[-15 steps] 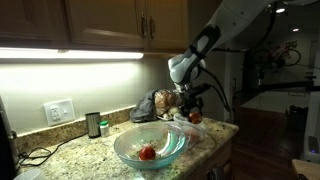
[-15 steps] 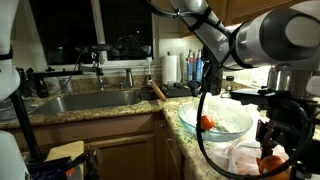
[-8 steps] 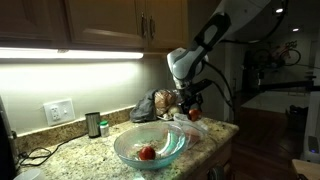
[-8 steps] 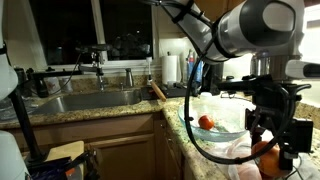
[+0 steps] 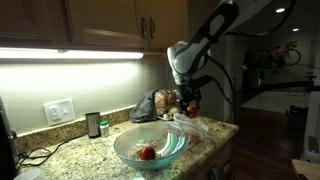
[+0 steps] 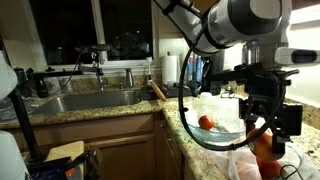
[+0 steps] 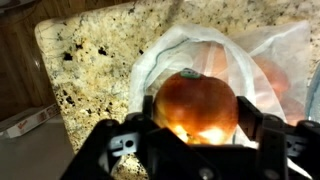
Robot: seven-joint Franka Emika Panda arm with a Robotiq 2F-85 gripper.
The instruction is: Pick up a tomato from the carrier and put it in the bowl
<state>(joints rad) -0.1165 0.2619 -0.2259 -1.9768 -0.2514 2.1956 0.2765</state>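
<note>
Wrist view shows speckled granite counter (image 7: 85, 60), then the white plastic carrier bag (image 7: 215, 45) lying on it, with the gripper (image 7: 197, 122) clamped on a tomato (image 7: 195, 95) held above the bag. In an exterior view, a wall socket (image 5: 58, 111), a small jar (image 5: 93, 124) and the glass bowl (image 5: 152, 140), holding a second tomato (image 5: 147, 153), stand left of the gripper.

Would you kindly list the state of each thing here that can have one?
gripper: shut on the held tomato.
held tomato: clamped between the fingers, above the bag.
bag: open, lying on the counter.
second tomato: inside the bag.
bowl: upright.
bowl tomato: resting inside the bowl.
</note>
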